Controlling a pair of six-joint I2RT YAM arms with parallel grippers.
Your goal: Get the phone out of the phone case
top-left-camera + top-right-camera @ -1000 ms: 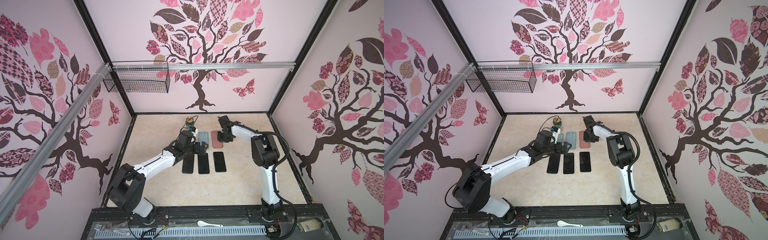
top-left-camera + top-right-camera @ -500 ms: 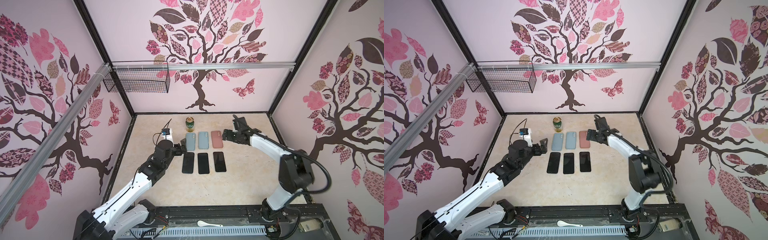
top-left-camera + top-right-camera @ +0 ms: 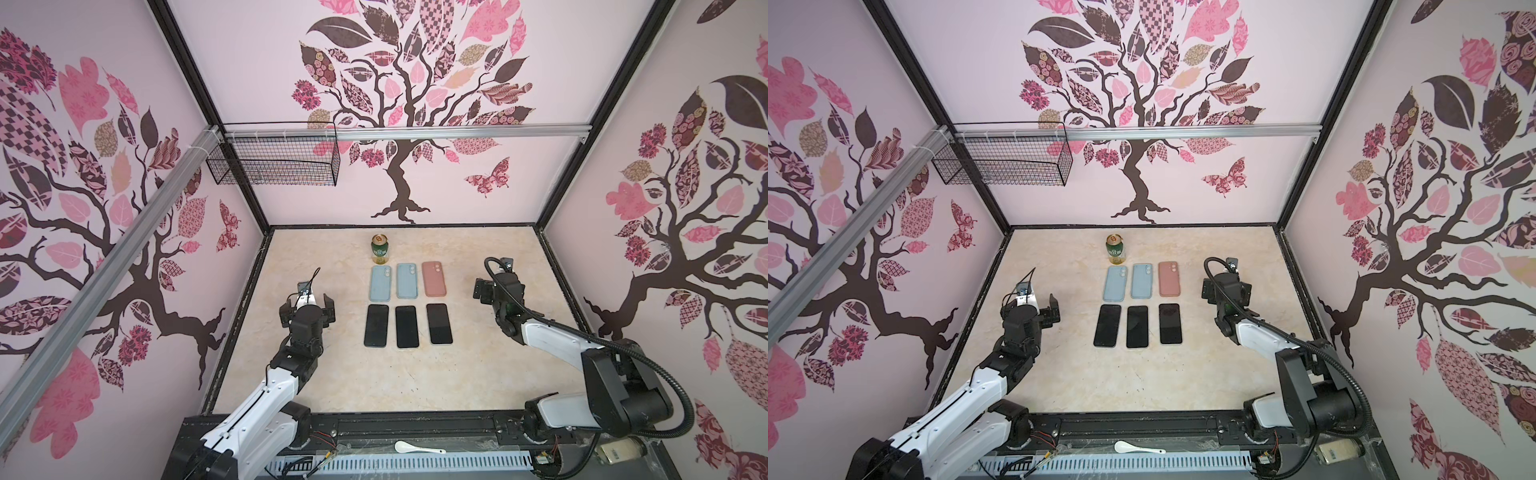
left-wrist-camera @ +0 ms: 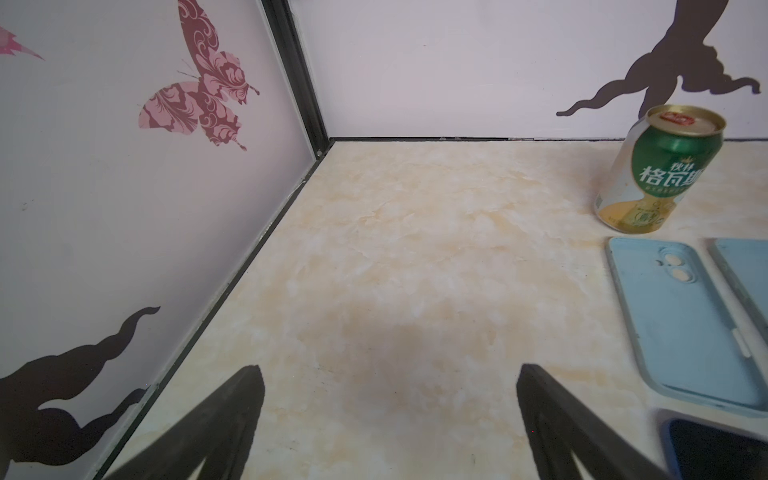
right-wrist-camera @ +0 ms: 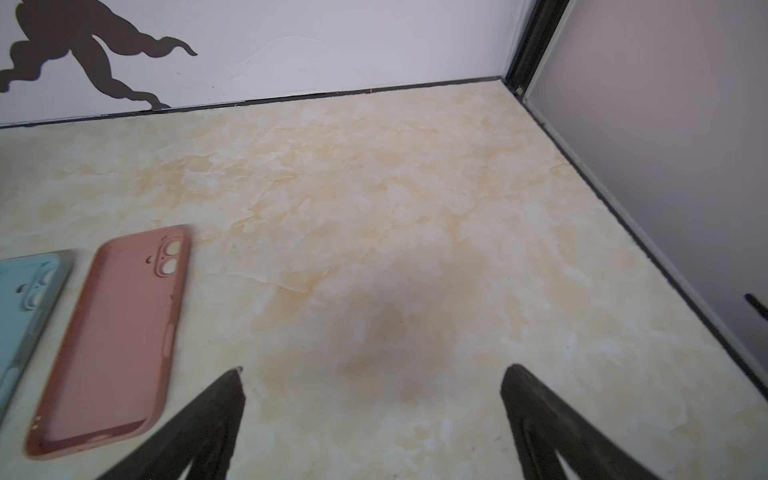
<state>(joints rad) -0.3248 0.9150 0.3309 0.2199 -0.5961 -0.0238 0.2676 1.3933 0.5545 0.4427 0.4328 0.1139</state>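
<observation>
Gaping wide, both jaws hold nothing.

Three empty cases lay flat in a row toward the tabletop's back edge: left case (image 3: pixel 380 283) and middle case (image 3: pixel 407 281) pale blue, right case (image 3: pixel 434 279) pink. Three black phones (image 3: pixel 407 327) lay in a matching row just nearer the front edge, apart from them.

We see a cream tabletop (image 3: pixel 478 374) with yellowish marble veins. Two cases (image 3: pixel 380 283) are pale blue and a third case (image 3: pixel 434 279) is dusty pink. The three phones (image 3: pixel 407 326) are black. The can (image 3: pixel 379 249) is green and gold. The pink walls (image 3: pixel 257 62) carry dark brown trees.
</observation>
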